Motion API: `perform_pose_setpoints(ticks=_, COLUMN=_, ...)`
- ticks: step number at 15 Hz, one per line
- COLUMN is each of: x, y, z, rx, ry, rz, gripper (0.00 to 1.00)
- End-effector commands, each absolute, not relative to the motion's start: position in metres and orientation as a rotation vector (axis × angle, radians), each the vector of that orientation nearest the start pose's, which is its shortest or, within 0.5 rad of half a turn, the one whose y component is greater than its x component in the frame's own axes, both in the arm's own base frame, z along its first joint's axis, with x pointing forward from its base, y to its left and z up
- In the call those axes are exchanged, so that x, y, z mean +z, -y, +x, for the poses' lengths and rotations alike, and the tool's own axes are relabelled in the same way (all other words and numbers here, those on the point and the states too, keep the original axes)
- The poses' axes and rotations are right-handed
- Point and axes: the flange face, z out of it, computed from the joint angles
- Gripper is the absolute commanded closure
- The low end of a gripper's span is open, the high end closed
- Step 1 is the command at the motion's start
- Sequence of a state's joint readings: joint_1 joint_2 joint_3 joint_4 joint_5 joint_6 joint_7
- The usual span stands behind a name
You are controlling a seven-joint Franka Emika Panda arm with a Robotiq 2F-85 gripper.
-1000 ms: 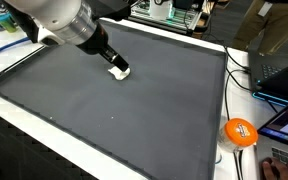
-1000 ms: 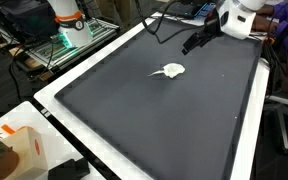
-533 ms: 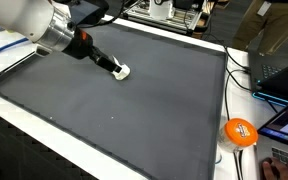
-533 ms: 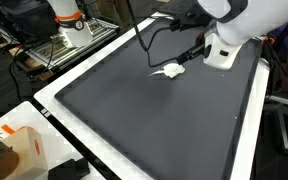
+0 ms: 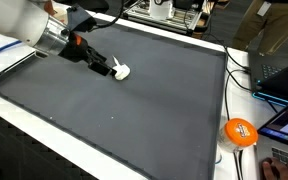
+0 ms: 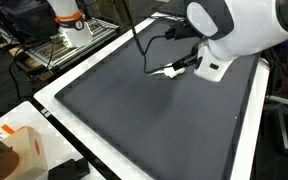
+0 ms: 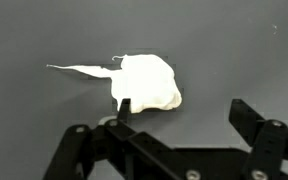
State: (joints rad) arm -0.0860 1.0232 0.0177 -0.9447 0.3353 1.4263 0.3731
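A: Where is the white crumpled lump (image 7: 149, 82)?
B: On the dark desk (image 5: 154, 120), nearer its far edge, away from corners.
A: And the end effector (image 7: 180, 106)?
B: Released, jaws spread, one finger at the lump's edge.

Even, diffuse indoor light, moderately bright. The dark mat (image 7: 44, 30) looks grainy and matte. Just ahead of the pincer (image 7: 181, 112) the white wad (image 7: 149, 82) nearly blows out. The arm (image 6: 234, 30) is soft, possibly motion blur.

Arm (image 5: 29, 25) leaning low, end effector (image 5: 111, 68) angled down.
In the wrist view it enters from six o'clock, jaws spread wide.
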Motion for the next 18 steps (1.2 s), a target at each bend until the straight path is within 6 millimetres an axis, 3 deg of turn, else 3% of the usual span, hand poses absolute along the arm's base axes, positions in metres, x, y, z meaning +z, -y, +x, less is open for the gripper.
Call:
perform_pose_setpoints(ticks=1, x=0.218, y=0.016, z=0.720, rx=0.879, ry=-0.720, rz=-2.683, gripper=0.00)
perform_pose_setpoints(ticks=7, x=0.209, y=0.003, z=0.714, rx=0.878, ry=-0.658, rz=-2.672, gripper=0.00)
perform_pose_setpoints(ticks=18, x=0.222, y=-0.001, z=0.724, rx=0.765, ry=-0.630, rz=-2.703, gripper=0.00)
